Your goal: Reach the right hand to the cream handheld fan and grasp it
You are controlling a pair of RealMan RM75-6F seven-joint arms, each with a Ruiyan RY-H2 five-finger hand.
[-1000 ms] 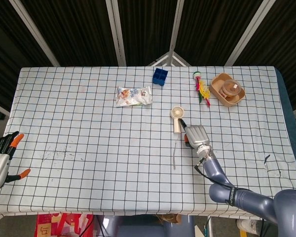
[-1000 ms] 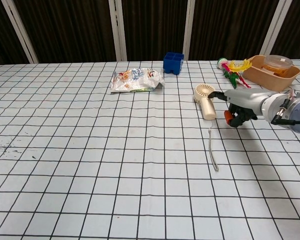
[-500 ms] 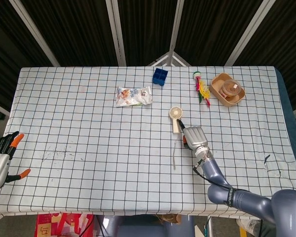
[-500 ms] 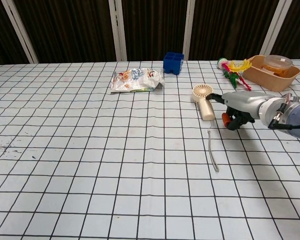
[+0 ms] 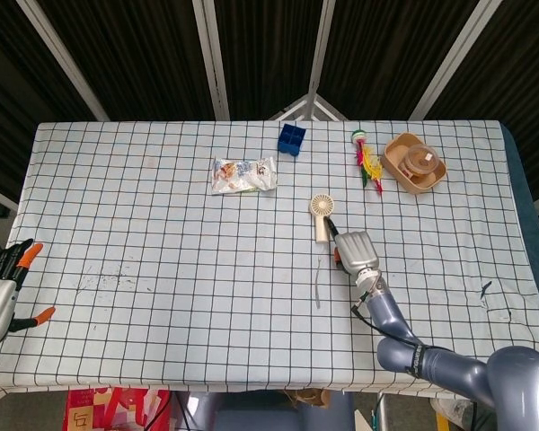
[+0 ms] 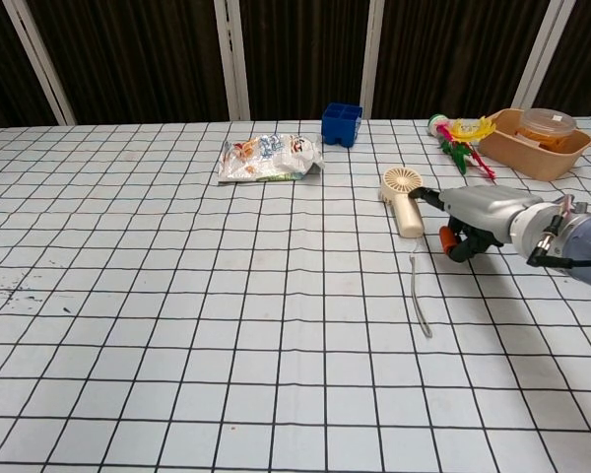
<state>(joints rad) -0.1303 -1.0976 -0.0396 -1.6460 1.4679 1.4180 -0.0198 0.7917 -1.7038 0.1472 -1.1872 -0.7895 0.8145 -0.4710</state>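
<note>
The cream handheld fan (image 5: 321, 215) lies flat on the checked tablecloth, round head away from me, handle toward me; the chest view shows the fan (image 6: 404, 198) too. Its thin wrist strap (image 5: 318, 284) trails toward the front edge. My right hand (image 5: 353, 251) sits just right of the handle, palm down, holding nothing. In the chest view the right hand (image 6: 476, 214) stretches one dark fingertip (image 6: 424, 194) up to the handle, the other fingers bent down with orange tips. My left hand (image 5: 4, 289) hangs off the table's left front corner, fingers spread.
A snack bag (image 5: 243, 174) lies left of the fan and a blue box (image 5: 291, 138) behind it. At the back right lie a colourful feathered toy (image 5: 369, 162) and a tan basket (image 5: 404, 173) holding a round tub.
My right hand has crept slightly left toward the fan's handle. The fan shifted a touch and settled back. The left hand has not moved.
</note>
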